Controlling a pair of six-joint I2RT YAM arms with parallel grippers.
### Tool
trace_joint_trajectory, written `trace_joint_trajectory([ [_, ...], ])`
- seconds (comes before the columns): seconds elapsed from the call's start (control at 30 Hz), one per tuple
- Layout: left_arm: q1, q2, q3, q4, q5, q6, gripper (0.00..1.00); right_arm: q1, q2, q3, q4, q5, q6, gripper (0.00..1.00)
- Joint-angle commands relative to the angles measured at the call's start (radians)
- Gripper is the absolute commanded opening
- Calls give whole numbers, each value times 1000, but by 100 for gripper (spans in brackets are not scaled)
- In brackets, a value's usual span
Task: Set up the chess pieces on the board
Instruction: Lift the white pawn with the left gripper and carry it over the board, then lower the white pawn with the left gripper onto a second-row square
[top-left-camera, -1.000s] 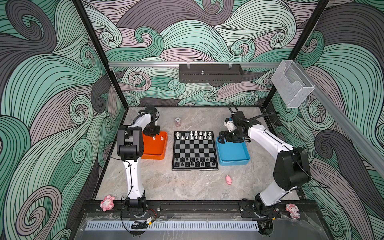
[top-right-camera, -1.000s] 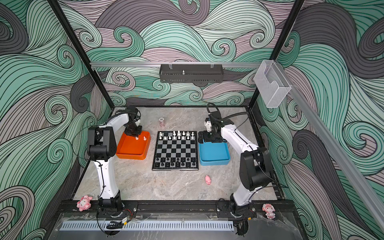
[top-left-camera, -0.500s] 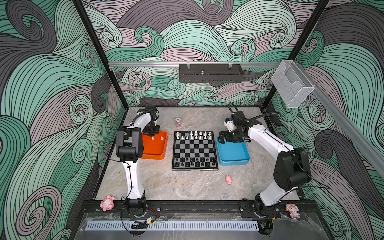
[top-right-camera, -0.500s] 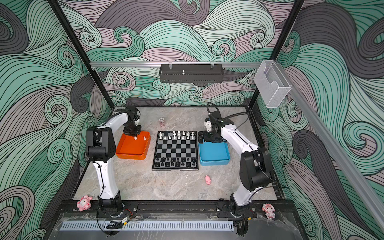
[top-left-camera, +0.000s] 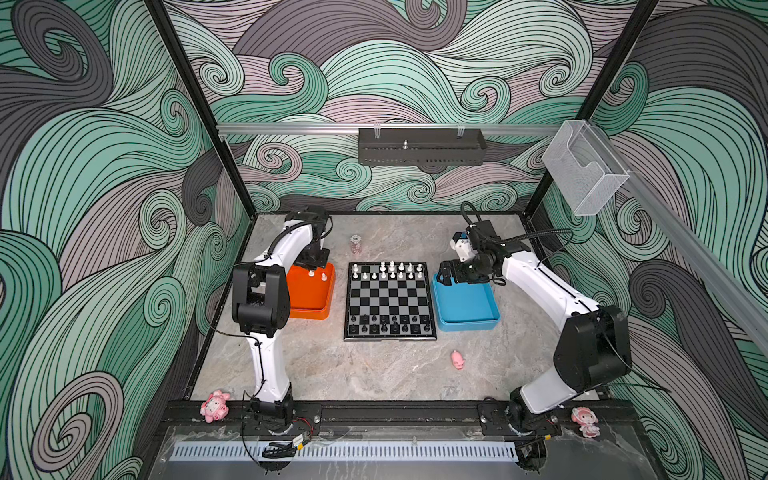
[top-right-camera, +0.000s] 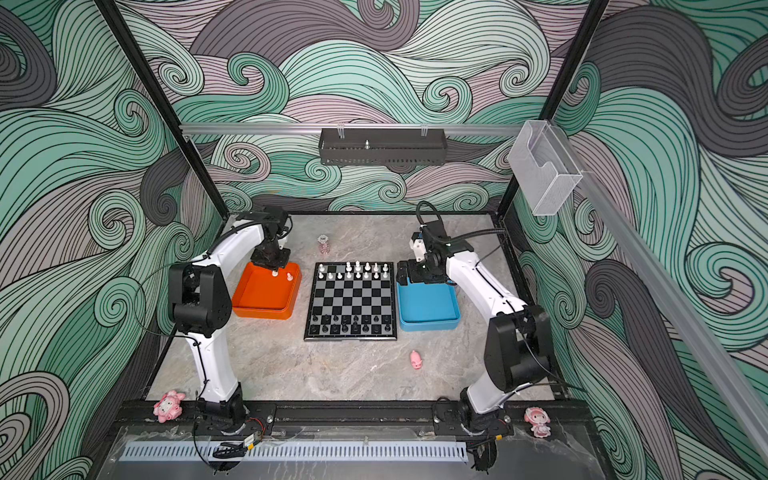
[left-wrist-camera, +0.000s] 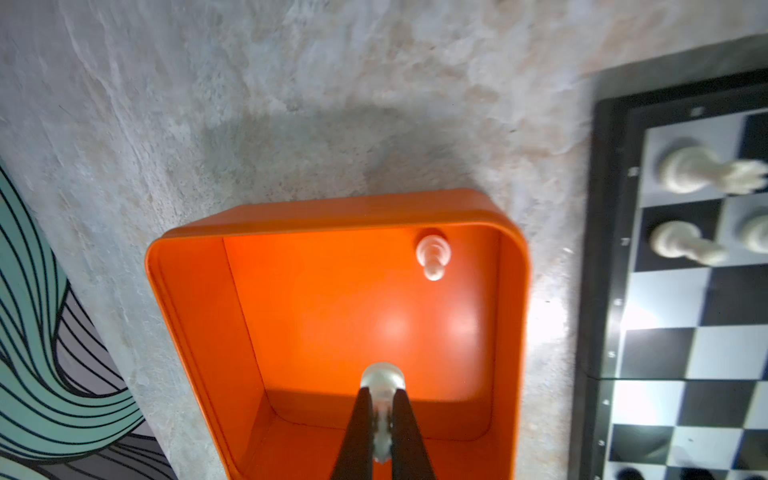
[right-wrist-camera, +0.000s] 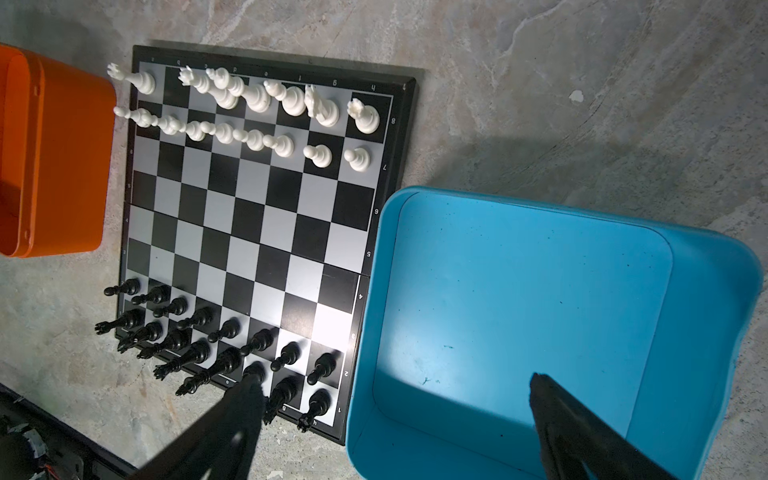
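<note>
The board (top-left-camera: 390, 299) (top-right-camera: 351, 301) (right-wrist-camera: 249, 216) lies mid-table, white chess pieces (top-left-camera: 388, 270) on its two far rows and black ones (top-left-camera: 388, 324) on its two near rows. My left gripper (left-wrist-camera: 382, 395) (top-left-camera: 311, 266) (top-right-camera: 273, 266) is shut on a white piece (left-wrist-camera: 382, 376) inside the far end of the orange tray (left-wrist-camera: 199, 316) (top-left-camera: 309, 305). A second white piece (left-wrist-camera: 433, 253) (top-left-camera: 324, 276) stands in that tray near the board. My right gripper (right-wrist-camera: 392, 386) (top-left-camera: 446, 276) hangs open over the far left corner of the blue tray (right-wrist-camera: 519, 291) (top-left-camera: 465, 307), holding nothing.
A small clear pinkish jar (top-left-camera: 355, 244) stands behind the board. A pink pig figurine (top-left-camera: 457, 359) lies on the table in front of the blue tray. Pink dolls (top-left-camera: 215, 406) (top-left-camera: 584, 420) sit on the front rail.
The left arm's elbow has shifted slightly while its gripper stays over the far end of the orange tray. The right arm has moved slightly.
</note>
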Motion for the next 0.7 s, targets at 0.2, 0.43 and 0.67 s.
trace_joint_trajectory([
  [0.2,-156,92,255,-153,-22,-157,0,-20,-46,-28,-14,-8,-10,99],
  [0.43,-237,180,365,-158,-13,-242,0,-37,-47,-42,-15,-17,-14,99],
  [0.67,-275,268,467,-163,-5,-300,0,-47,-43,-43,-14,-25,-19,99],
])
